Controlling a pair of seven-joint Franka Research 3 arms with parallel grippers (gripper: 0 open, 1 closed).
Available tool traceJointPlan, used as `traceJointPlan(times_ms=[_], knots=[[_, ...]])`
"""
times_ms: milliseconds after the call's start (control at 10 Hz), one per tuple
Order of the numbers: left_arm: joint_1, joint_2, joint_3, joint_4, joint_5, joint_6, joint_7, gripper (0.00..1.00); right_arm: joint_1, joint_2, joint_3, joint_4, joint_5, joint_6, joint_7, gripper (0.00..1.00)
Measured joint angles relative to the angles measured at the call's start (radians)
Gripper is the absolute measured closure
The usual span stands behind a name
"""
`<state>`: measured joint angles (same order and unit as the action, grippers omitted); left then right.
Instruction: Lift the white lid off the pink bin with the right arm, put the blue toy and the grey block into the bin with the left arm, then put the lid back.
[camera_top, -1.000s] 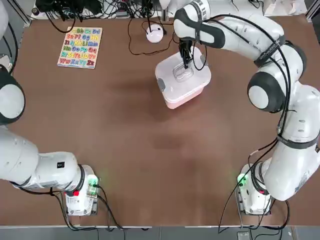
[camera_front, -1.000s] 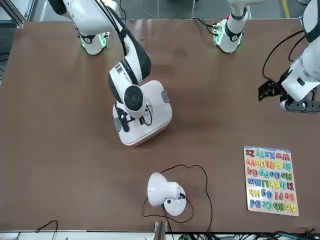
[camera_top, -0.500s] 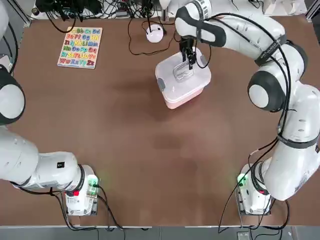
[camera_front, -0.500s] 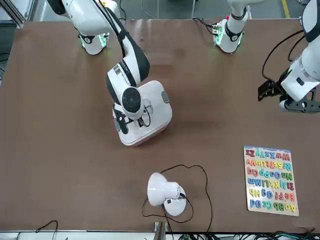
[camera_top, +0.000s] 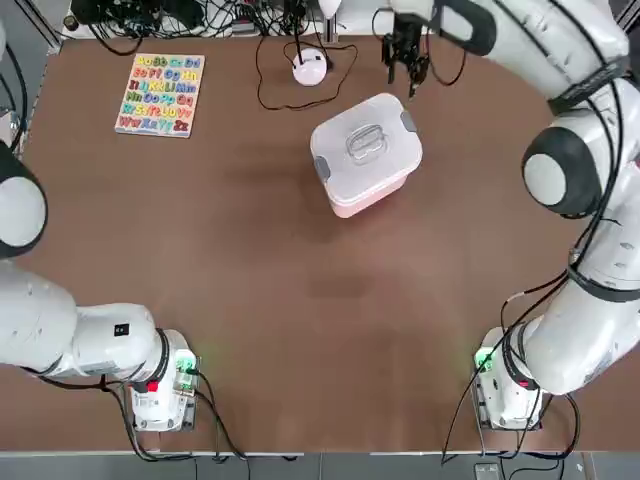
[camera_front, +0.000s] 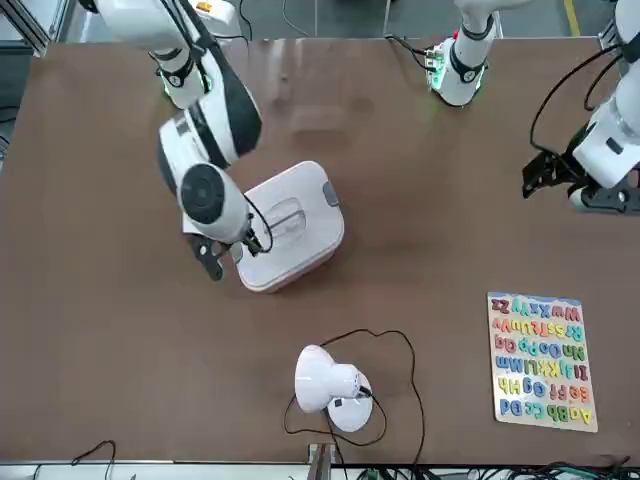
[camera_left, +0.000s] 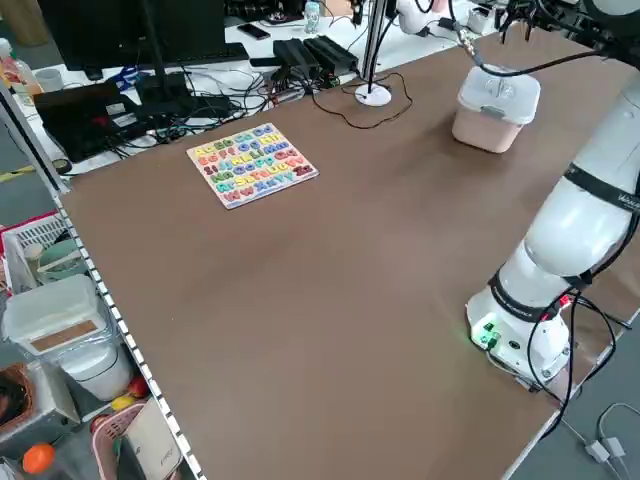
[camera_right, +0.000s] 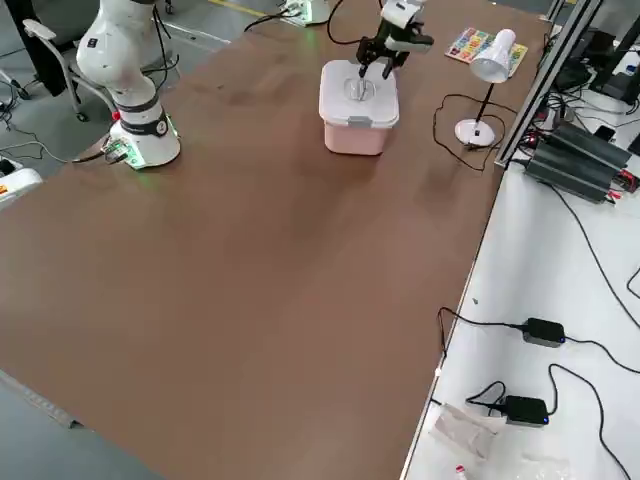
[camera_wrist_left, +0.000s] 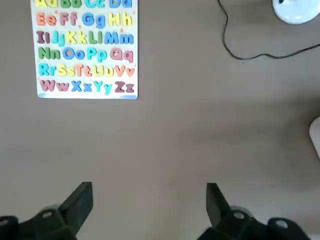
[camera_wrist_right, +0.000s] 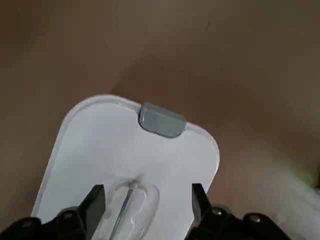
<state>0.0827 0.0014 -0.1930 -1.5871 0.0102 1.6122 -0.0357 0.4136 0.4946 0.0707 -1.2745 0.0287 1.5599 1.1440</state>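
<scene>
The white lid (camera_top: 380, 125) is sitting on top of the pink bin (camera_top: 375, 200), and its clear handle (camera_top: 367, 143) is lying in the middle. A grey clip (camera_wrist_right: 162, 120) is showing at the lid's edge. The right gripper (camera_wrist_right: 149, 186) is hanging near the bin, up above the table (camera_top: 250, 260). Its two fingers are standing apart, and they are pinching nothing. The left gripper (camera_wrist_left: 150, 185) is waiting over the robot's left part of the table, near the letter board (camera_top: 160, 95). Its fingers are spreading wide, and it is holding nothing too.

I am not seeing the blue toy or the grey block anywhere – they may be hiding inside the bin, but I cannot tell. So I am guessing that the job is reaching its end, with the lid back on. I am not sure, because a lid waiting for its first lift could be looking just the same.

If the job is ending, the next move is asking the right arm (camera_top: 590, 130) to be going clear without bumping the handle. If it is only starting, the right gripper is needing to be lining up over the handle – gently – before closing.
</scene>
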Motion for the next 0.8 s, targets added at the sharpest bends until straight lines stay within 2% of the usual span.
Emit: traceJointPlan(times_ms=[400, 600, 800], knots=[[0.007, -0.108, 0.009, 0.002, 0.0, -0.06, 0.004, 0.0, -0.189, -0.053, -0.006, 0.0, -0.036, -0.002, -0.555, 0.22], [-0.036, -0.1, 0.061, 0.03, 0.0, -0.06, 0.007, 0.0, -0.253, -0.064, -0.012, 0.0, -0.074, -0.002, -0.75, 0.22], [-0.049, -0.06, 0.087, 0.078, 0.0, -0.073, 0.007, 0.0, -0.294, -0.134, -0.06, -0.007, -0.087, -0.011, -0.901, 0.2]])
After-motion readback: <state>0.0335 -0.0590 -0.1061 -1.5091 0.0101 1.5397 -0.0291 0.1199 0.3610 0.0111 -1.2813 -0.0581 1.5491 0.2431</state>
